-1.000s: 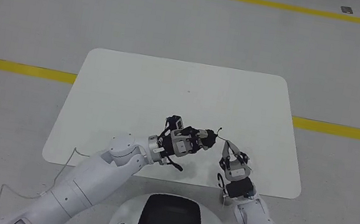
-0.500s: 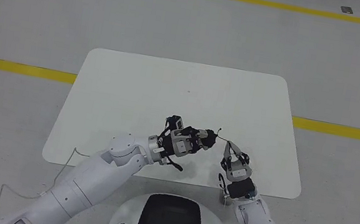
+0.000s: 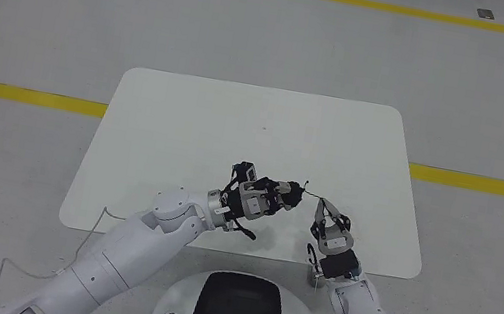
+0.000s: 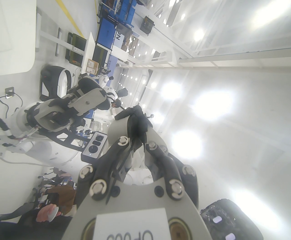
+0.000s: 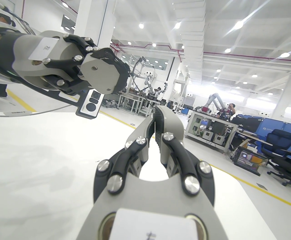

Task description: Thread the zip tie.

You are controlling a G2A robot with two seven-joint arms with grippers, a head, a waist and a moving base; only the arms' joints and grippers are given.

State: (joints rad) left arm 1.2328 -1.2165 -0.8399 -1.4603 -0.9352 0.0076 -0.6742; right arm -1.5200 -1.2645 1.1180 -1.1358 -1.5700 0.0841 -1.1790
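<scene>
Black and thin, the plastic zip tie (image 4: 136,127) hangs in the air above the near right part of the white rounded table (image 3: 237,124), strung between the two claws. The left gripper (image 3: 293,193) is clamped on one end; just to its right, the right gripper (image 5: 155,113) is pinched tight on the fine tail, fingertips meeting

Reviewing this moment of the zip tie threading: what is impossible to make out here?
- Left wrist view: whether the tail has entered the head of the zip tie. The shut fingers of the left gripper cover it, and ceiling glare sits behind.
- Top view: the tie's course between the left gripper and the right gripper is too thin to trace.
- Right wrist view: where the strand ends at the right gripper's shut tips, as it is too fine against the background.
</scene>
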